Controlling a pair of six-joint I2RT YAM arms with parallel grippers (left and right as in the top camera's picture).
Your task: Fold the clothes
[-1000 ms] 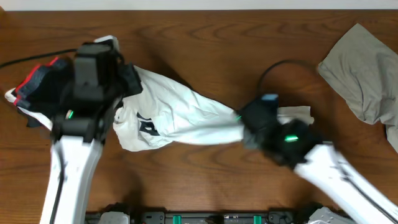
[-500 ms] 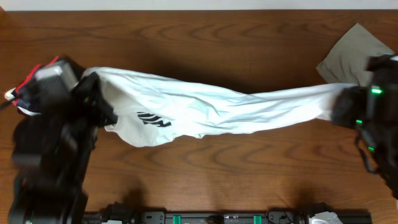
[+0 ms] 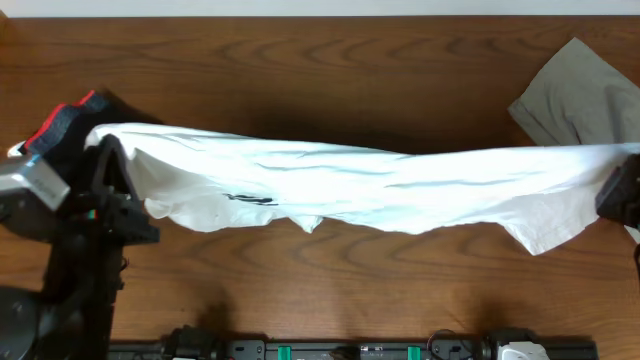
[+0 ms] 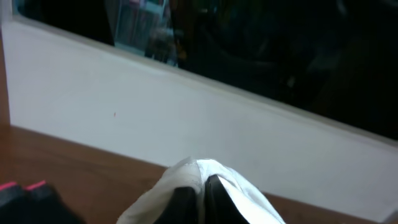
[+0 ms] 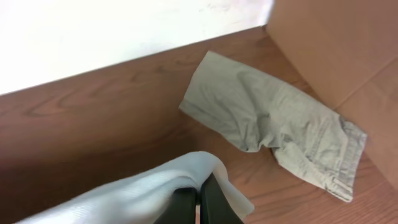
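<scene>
Here we go: the white shirt (image 3: 350, 185) is stretched into a long band across the wooden table (image 3: 330, 60), nearly edge to edge, and from its shadow it seems lifted off the surface. The left gripper (image 4: 199, 190) is pinched tight on one end and the right gripper (image 5: 199, 196) on the other, with cloth bunched between closed jaws. I read this as the spreading step, with no fold made yet. Next should be lowering both ends together under even tension so the shirt lands flat, not roped. The fabric is thin, soft and lightly creased, with a small dark print near the left and a sagging lower edge. A limp grey garment (image 3: 580, 90) lies at far right, and a dark garment with red trim (image 3: 60, 125) at left
</scene>
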